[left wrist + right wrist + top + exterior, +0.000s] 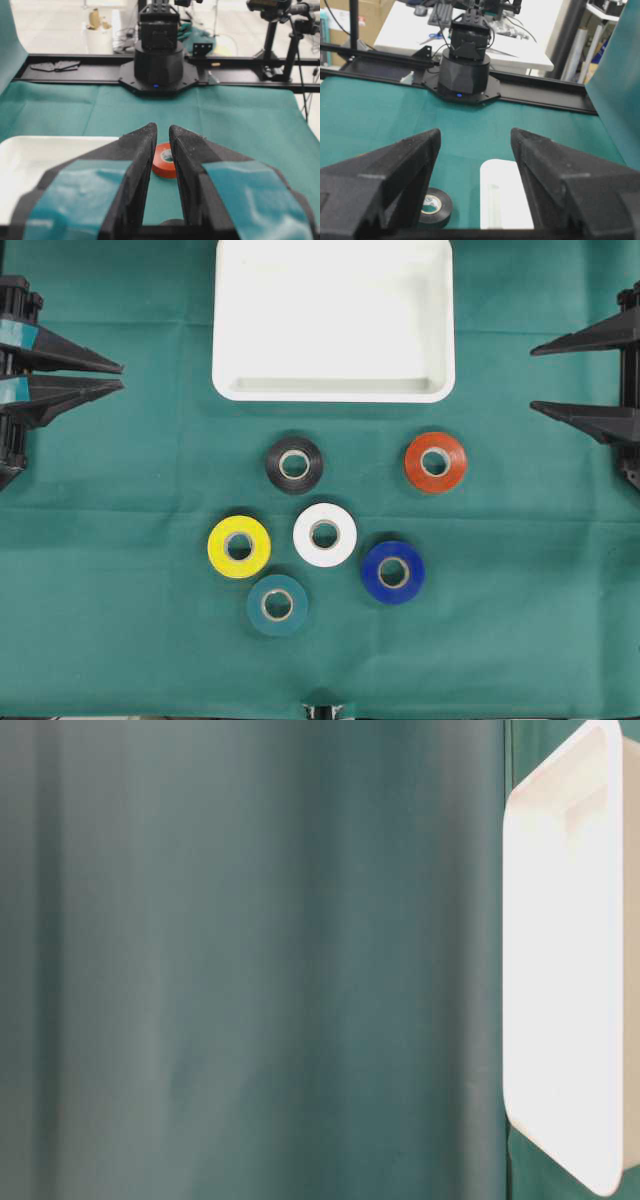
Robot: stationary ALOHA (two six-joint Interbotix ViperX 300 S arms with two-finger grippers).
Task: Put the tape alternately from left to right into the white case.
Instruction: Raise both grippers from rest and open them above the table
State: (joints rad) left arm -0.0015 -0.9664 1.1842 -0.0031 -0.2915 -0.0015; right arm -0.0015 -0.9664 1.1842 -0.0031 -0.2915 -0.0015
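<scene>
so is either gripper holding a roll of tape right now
No, nothing is held. The left gripper is slightly open around empty air and the right gripper is open at the table's edge. All six rolls lie on the cloth, untouched.

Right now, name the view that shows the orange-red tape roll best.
The overhead view: the orange-red tape roll lies flat on the green cloth, fully visible, right of the black roll. The left wrist view shows only part of it between the fingers. The table-level and right wrist views do not show it.

No legible txt or labels anywhere.
</scene>
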